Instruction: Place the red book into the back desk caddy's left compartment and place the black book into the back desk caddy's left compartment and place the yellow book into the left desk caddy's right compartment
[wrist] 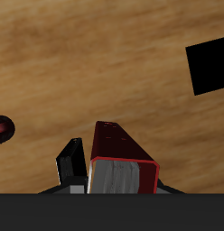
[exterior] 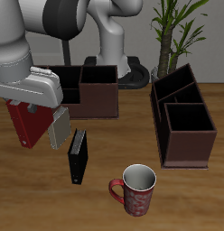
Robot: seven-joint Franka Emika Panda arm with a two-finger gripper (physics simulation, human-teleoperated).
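On my screen, the gripper point(exterior: 37, 115) hangs above the wooden table point(exterior: 186, 194) with its 2 fingers clamped on the red book point(exterior: 21, 124), the dark red cover and pale page edges lifted clear of the surface. I count 3 books: the red one in the claw, the yellow book point(exterior: 58, 129) just beside it, whether standing or raised I cannot tell, and the black book point(exterior: 79, 156) standing upright on the table nearer the front edge. There are 2 caddies: the back desk caddy point(exterior: 87, 88), broadside behind the gripper, and the left desk caddy point(exterior: 182, 122), end-on, well apart. 1 red patterned mug point(exterior: 135, 190) stands near the front, and 1 potted plant point(exterior: 173, 36) rises at the back.
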